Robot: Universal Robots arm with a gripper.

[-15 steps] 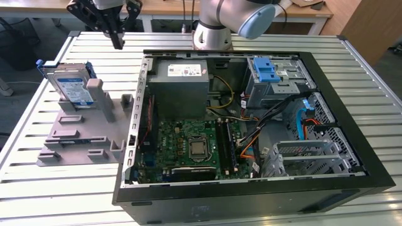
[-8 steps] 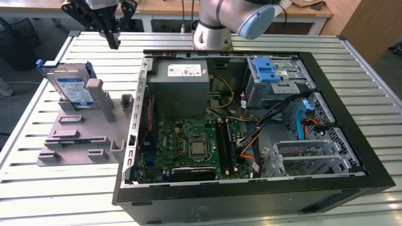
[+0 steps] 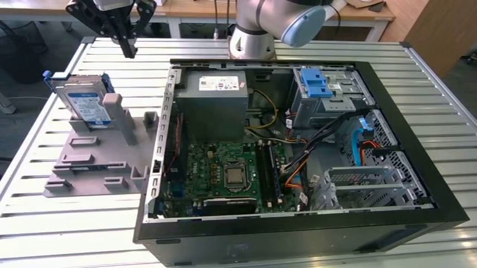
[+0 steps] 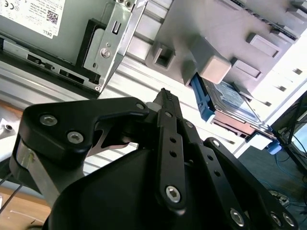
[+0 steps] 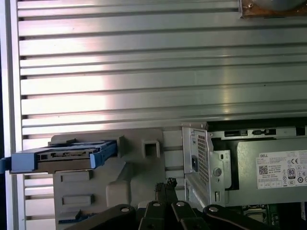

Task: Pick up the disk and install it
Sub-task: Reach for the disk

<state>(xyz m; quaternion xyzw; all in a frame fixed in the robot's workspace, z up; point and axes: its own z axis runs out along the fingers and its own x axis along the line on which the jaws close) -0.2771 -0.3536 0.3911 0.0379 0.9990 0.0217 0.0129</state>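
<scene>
Lying across the slatted table (image 3: 52, 234), the open computer case (image 3: 298, 240) is taking up most of the surface, with its side panel off and its board exposed. A grey stand (image 3: 89, 162) is sitting on the table just beside the case, toward the exterior view's left. The disk (image 3: 84, 103) is standing on edge in that stand, blue rails around it, outside the case. The gripper (image 3: 132, 52) is hanging above the disk, apart from it. In the second wrist view its fingers (image 4: 168, 134) are pressing together at the tips, holding nothing.
</scene>
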